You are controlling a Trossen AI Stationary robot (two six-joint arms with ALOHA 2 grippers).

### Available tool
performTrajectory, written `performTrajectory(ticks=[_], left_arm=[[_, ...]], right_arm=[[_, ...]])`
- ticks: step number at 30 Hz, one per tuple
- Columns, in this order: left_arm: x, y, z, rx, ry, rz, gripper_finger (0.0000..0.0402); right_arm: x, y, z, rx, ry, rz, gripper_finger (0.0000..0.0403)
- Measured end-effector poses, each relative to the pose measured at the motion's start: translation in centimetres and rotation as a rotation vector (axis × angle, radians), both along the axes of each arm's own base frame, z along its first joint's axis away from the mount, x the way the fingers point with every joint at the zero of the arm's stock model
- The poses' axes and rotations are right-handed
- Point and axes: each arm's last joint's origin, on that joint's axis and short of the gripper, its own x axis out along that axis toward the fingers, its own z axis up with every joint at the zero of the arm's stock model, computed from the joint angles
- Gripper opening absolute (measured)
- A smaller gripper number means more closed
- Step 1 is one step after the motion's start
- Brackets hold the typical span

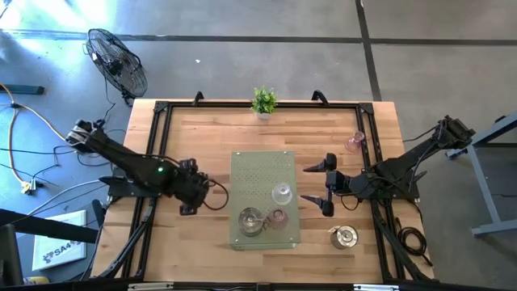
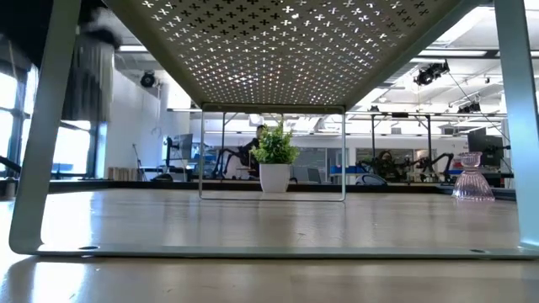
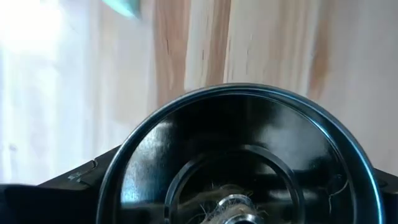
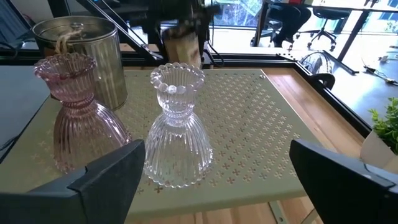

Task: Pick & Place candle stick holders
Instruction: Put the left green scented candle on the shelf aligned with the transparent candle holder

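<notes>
A green perforated stand (image 1: 263,170) holds a clear glass holder (image 1: 281,194), a pink glass holder (image 1: 278,217) and a silver tin holder with a wick (image 1: 251,220). Another pink holder (image 1: 355,141) and another silver holder (image 1: 343,236) stand on the table to the right. My right gripper (image 1: 321,185) is open at the stand's right edge, level with the clear holder (image 4: 177,134). My left gripper (image 1: 191,198) is left of the stand. It has a round shiny holder (image 3: 236,155), whose dark inside and wick fill the left wrist view. My left gripper seems to be shut on a round metal holder (image 4: 181,42), which hangs below it left of the stand, clear of the table. The holder's own rim (image 3: 186,106) hides the fingers in the wrist view, so the part and the kind of hold cannot be told.
A small green potted plant (image 1: 263,101) stands at the table's far edge, also in the low view (image 2: 275,160). A black frame (image 1: 161,109) runs around the tabletop. Bare wood lies between the stand and the frame on both sides.
</notes>
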Motion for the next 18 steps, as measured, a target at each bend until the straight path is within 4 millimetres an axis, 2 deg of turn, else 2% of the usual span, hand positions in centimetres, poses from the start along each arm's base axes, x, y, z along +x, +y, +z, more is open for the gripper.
performTrajectory(ticks=[3, 6, 9, 13, 18], left_arm=[[-0.6, -0.5, 2.2, 0.030, 0.010, -0.017, 0.0353], [-0.5, -1.0, 4.8, 0.016, -0.066, -0.043, 0.0353], [-0.9, -0.8, 7.4, 0.041, -0.095, -0.064, 0.0353], [-0.6, -0.8, 11.0, 0.022, -0.236, -0.121, 0.0353], [-0.2, -0.9, 14.5, 0.022, -0.366, -0.185, 0.0353]], right_arm=[[0.0, 0.0, 0.0, 0.001, 0.001, 0.002, 0.0393], [0.0, 0.0, 0.0, 0.002, 0.001, 0.007, 0.0393], [0.0, 0.0, 0.0, 0.002, 0.002, 0.007, 0.0393], [0.0, 0.0, 0.0, 0.002, 0.002, 0.007, 0.0393], [0.0, 0.0, 0.0, 0.002, 0.002, 0.007, 0.0393]])
